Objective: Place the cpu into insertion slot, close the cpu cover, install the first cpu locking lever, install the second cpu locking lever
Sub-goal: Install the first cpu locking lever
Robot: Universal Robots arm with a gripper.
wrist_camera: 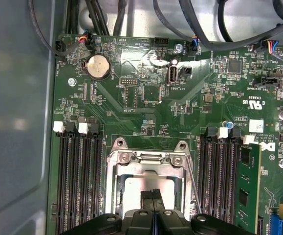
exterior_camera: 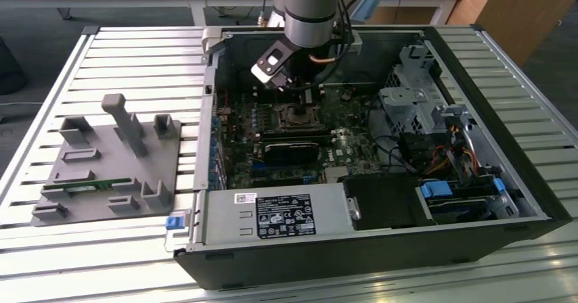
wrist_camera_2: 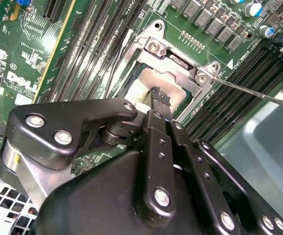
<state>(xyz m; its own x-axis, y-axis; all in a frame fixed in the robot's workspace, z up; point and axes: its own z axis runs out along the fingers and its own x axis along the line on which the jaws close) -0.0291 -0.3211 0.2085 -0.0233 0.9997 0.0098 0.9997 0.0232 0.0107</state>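
Slatted table (exterior_camera: 135, 53) w/ open PC case (exterior_camera: 316, 255) mid-frame in exterior view; gripper (wrist_camera_2: 160, 98) clenched, tips just over cpu (wrist_camera: 134, 188) in insertion slot (wrist_camera: 114, 188).

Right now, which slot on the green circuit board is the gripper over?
The small square socket with the silver metal rim, between the two banks of long narrow black slots; the black gripper hangs over its middle.
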